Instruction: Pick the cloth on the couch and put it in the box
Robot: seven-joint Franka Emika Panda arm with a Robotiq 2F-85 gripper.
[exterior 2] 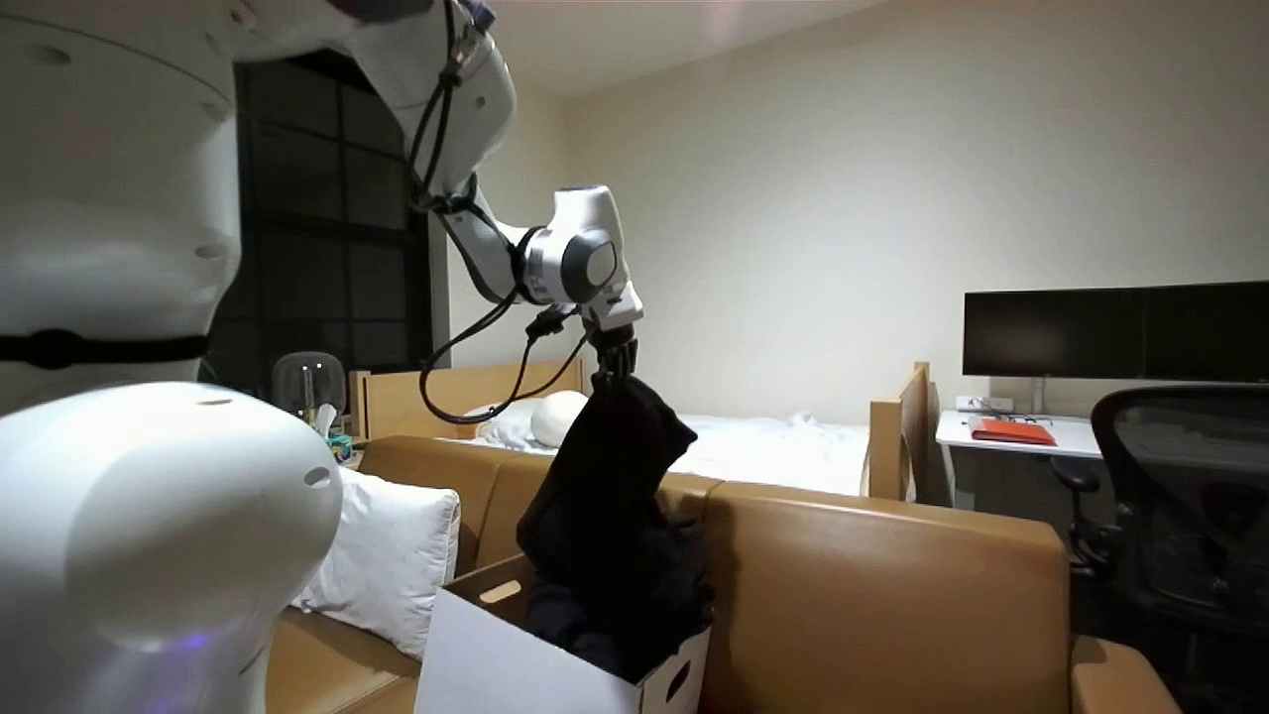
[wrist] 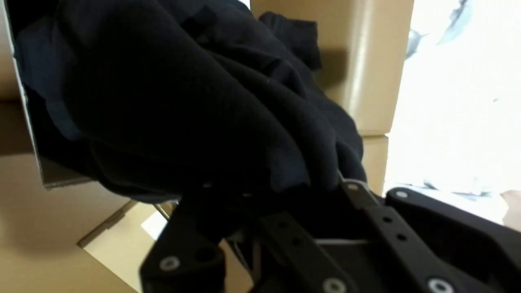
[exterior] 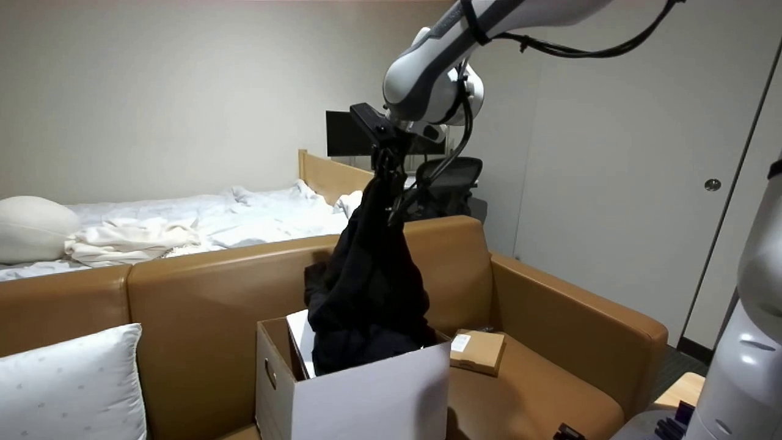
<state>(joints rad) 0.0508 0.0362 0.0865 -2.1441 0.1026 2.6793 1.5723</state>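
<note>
Cloth: the cloth (exterior: 369, 293), black, fills the middle of both exterior views, drawn up to a peak, with its lower folds down inside the box (exterior: 372, 400).
Gripper: the gripper (exterior: 386, 165) is clamped on that peak, well above the rim (exterior: 342, 371); releasing there could let the tall column flop sideways instead of sinking, since much of its bulk stands above the walls.
Flap: left of the column in an exterior view, a loose flap (exterior: 316, 284) juts out in front of the couch (exterior: 220, 287); this looks the likeliest part to end up draped outside, over the far wall, if the cloth is lowered straight.
Rim: lower left in the wrist view, folds hide part of it; whether they hang past it or only pass above is unclear.
Fingers: lower middle of the wrist view, fabric bunches at the fingers (wrist: 364, 201); a clinging fold could be dragged back out on the lift.
Box: probably light cardboard; fabric caught on its rim plus a sideways pull could tip or slide it.
Carton: the carton (exterior: 479, 351) lies right of the box; a spill that way could land on it.
</note>
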